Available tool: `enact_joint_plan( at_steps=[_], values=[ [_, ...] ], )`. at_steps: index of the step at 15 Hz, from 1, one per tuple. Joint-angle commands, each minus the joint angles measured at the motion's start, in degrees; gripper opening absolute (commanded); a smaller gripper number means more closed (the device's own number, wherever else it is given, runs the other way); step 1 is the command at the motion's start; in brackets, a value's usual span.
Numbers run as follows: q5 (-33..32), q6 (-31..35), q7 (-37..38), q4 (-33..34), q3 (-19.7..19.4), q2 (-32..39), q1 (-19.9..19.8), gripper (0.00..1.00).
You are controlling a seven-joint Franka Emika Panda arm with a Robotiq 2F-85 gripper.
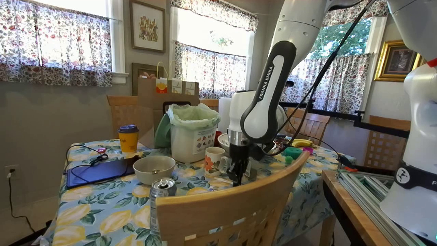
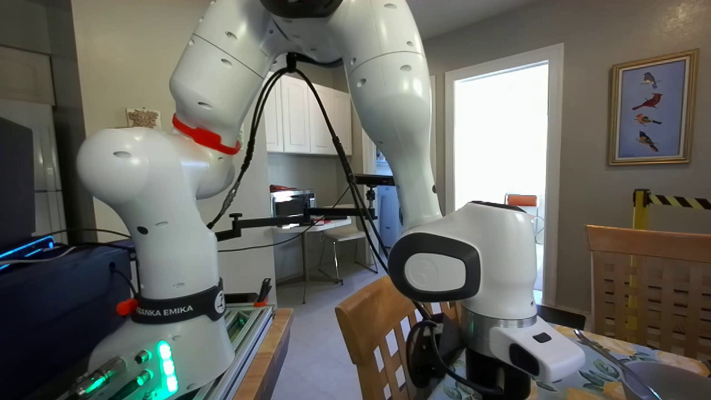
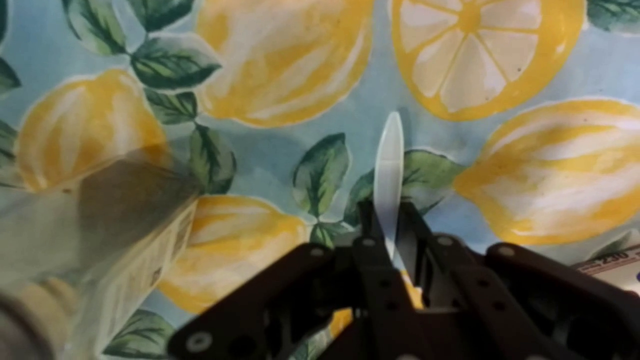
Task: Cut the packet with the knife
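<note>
Pincer [image 3: 388, 212] stood narrow, closing on the knife [image 3: 390, 175]. The knife's long axis ran toward the top of the wrist view, tip leading. A printed item cut off at that view's right edge, presumably the packet [image 3: 620, 267], lay right of the pincer and lower than the tip, apart from the knife; its long axis could not be told. Cutting likely called for a shift right, away from the box [image 3: 137, 270].
</note>
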Motion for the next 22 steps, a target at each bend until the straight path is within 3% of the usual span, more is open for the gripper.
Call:
enact_joint_plan(
  at_steps=[1,2,4,10,14,16,20,22],
  values=[
    [0.47,-0.26,-0.49,-0.01,1.08,-0.83,-1.42,0.14],
    [0.44,-0.16,-0.51,-0.10,1.07,-0.92,-1.39,0.06],
    [0.43,0.10,-0.54,-0.32,1.08,-1.15,-1.36,0.02],
    [0.67,0.31,-1.31,-0.91,2.22,-2.62,-2.33,0.03],
    [1.53,0.11,-3.15,-1.80,5.33,-5.27,-5.13,0.03],
    [3.30,-0.93,-6.07,-2.12,9.70,-7.09,-9.18,0.03],
    [12.86,-7.73,-21.29,-2.53,27.43,-11.06,-25.31,0.03],
    [18.34,-13.27,-28.77,-1.83,33.57,-12.42,-31.59,0.03]
  ],
)
